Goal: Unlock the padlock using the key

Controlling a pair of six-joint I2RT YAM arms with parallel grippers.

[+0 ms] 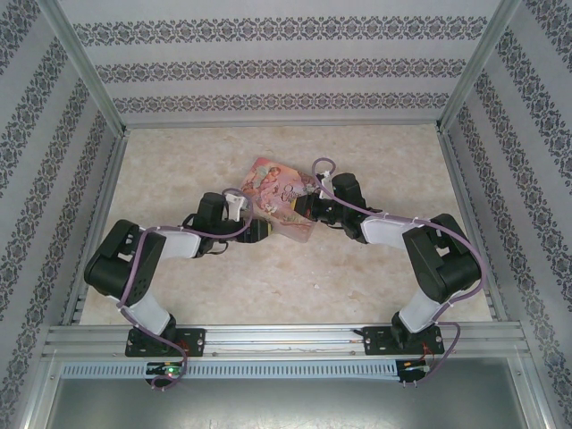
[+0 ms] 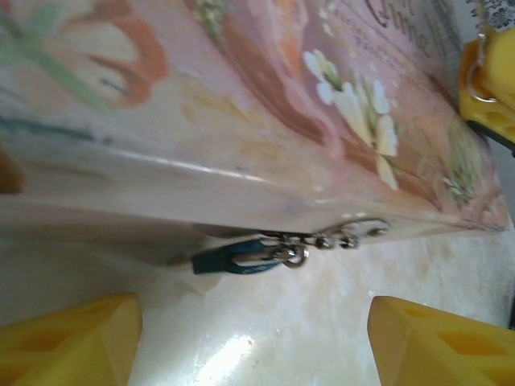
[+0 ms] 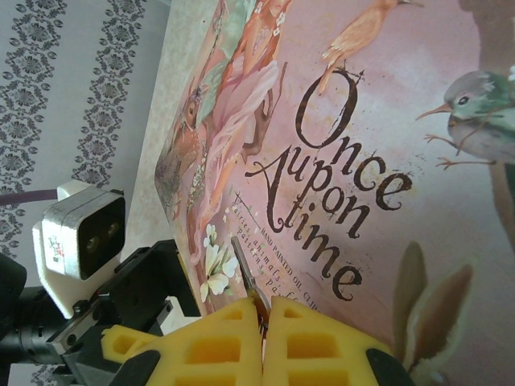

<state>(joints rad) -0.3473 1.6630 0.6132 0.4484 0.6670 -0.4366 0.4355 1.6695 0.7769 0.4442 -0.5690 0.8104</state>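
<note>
Box [image 1: 279, 195]: pink, illustrated, lettered "Once upon a time"; on the marbled table [image 1: 357, 286] between the two arms, set at an angle to them.
Padlock [image 2: 228, 257]: blue-teal, at the box's near edge just above the table, body lying sideways in the left wrist view.
Shackle [image 2: 291, 256]: thin and silvery, hooked into a small metal hasp [image 2: 348, 238] on the box edge.
Left gripper [image 2: 253, 326]: low over the table, facing that edge of the box.
Left fingers [image 2: 72, 342]: yellow, spread wide, holding nothing (padlock beyond the tips, roughly in line with the gap).
Key [image 3: 245, 273]: thin and dark, blade poking out past the right fingertips over the lid, close to the painted white flowers [image 3: 213, 269].
Right gripper [image 3: 263, 312]: above the lid, near the lettering.
Right fingers [image 3: 217, 346]: yellow, pressed together on the key's head, nothing between them but the key.
Key and padlock: apart; key up over the lid, padlock down at the edge.
Left wrist camera [image 3: 80, 241]: white-and-grey housing, beside the box edge in the right wrist view.
</note>
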